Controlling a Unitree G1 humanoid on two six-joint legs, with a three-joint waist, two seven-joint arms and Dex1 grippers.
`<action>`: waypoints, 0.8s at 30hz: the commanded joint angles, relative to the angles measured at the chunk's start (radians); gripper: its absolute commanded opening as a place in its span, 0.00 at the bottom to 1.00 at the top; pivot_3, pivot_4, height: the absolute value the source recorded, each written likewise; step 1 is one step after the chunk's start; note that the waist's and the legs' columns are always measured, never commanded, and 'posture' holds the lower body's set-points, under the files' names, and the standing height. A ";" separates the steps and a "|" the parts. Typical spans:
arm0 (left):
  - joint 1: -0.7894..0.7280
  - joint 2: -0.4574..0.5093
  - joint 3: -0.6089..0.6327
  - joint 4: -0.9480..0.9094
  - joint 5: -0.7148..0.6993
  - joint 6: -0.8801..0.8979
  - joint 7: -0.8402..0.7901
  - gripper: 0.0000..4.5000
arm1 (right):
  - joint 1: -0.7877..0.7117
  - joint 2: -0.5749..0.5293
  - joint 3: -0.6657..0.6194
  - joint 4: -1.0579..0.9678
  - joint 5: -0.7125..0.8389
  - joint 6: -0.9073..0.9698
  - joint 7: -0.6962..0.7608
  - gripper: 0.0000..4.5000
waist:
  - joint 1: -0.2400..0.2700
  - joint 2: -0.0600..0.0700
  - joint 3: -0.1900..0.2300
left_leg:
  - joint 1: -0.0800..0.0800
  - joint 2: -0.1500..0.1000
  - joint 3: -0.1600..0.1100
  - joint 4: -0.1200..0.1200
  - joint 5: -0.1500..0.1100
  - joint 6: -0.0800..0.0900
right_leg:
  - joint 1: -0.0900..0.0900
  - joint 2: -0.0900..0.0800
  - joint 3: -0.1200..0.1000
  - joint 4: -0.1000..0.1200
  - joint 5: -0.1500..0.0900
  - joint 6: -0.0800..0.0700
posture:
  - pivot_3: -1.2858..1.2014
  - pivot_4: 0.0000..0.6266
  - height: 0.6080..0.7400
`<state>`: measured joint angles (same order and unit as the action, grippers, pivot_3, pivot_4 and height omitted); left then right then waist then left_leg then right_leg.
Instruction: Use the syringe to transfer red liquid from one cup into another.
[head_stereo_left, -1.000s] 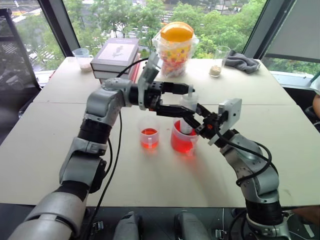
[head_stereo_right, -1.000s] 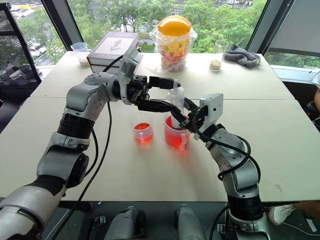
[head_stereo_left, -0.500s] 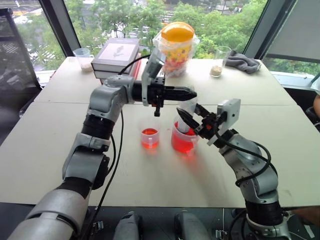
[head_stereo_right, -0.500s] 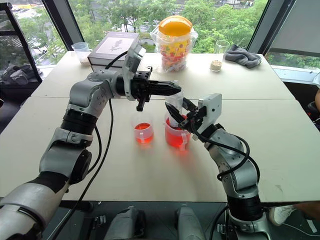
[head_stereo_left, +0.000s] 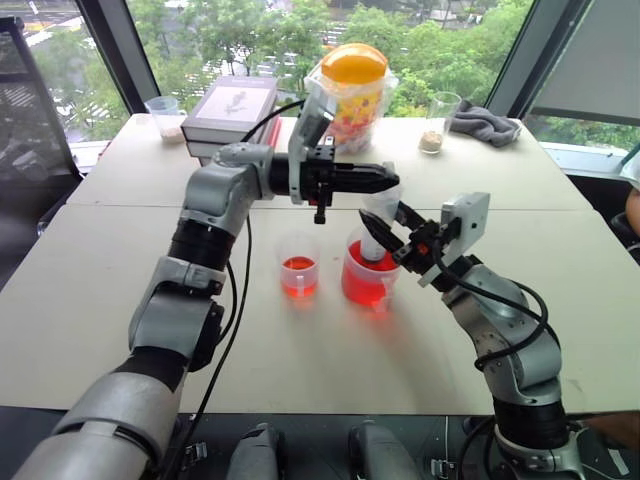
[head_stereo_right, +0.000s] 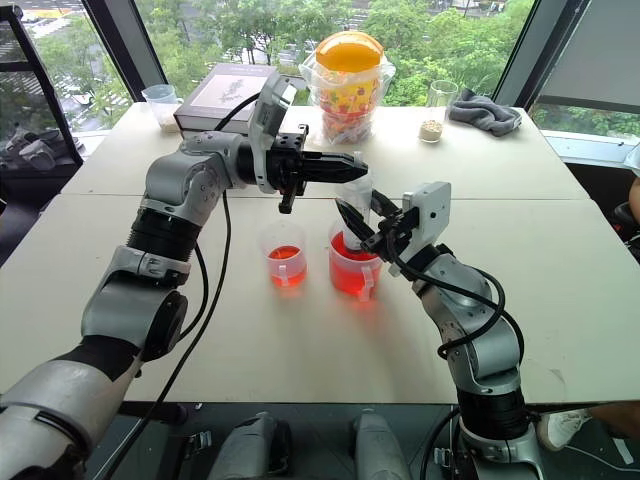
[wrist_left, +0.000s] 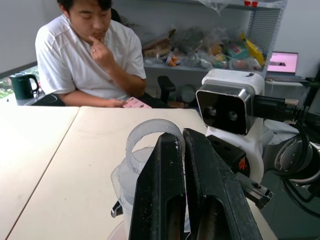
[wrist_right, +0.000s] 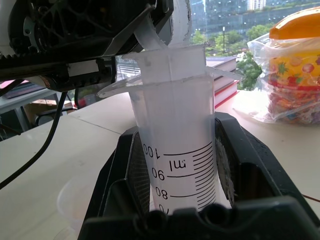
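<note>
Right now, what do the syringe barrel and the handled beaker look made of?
Syringe: translucent, slightly frosted plastic by the look, with printed black ml graduations on the barrel. Handled beaker: clear, thin-walled plastic, probably; the red liquid glows through its wall.

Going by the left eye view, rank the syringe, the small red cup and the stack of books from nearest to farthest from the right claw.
1. The syringe, held in the right claw, over the beaker.
2. The small red cup, on the table to the claw's left.
3. The stack of books, at the far left of the table.
</note>
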<state>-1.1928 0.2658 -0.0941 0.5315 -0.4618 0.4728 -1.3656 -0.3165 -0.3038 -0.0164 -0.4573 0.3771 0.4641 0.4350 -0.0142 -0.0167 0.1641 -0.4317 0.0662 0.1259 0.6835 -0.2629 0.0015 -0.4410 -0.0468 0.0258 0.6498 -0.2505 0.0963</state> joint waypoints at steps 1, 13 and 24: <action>-0.087 0.005 0.070 -0.014 -0.021 -0.058 0.020 0.01 | 0.018 -0.012 0.032 -0.008 0.008 0.027 0.016 0.32 | 0.000 0.000 0.000 | 0.000 0.000 0.000 0.000 0.000 0.000 | 0.000 0.000 0.000 0.000 0.000 0.000 | 0.52 0.24 1.00; -0.115 0.004 0.079 0.039 -0.014 -0.103 0.033 0.01 | 0.032 -0.009 0.044 -0.014 0.009 0.044 0.014 0.32 | 0.000 0.000 0.000 | 0.000 0.000 0.000 0.000 0.000 0.000 | 0.000 0.000 0.000 0.000 0.000 0.000 | 0.52 0.24 1.00; -0.114 0.003 0.075 0.040 -0.012 -0.116 0.042 0.01 | 0.028 -0.009 0.043 -0.021 0.010 0.048 0.012 0.32 | 0.000 0.000 0.000 | 0.000 0.000 0.000 0.000 0.000 0.000 | 0.000 0.000 0.000 0.000 0.000 0.000 | 0.52 0.24 1.00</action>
<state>-1.2304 0.2565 -0.0937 0.6077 -0.4613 0.4047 -1.3672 -0.3079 -0.3039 -0.0174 -0.4568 0.3765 0.4960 0.4220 -0.0143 -0.0168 0.1642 -0.4317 0.0662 0.1259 0.6835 -0.2629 0.0015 -0.4410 -0.0468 0.0257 0.6497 -0.2505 0.0963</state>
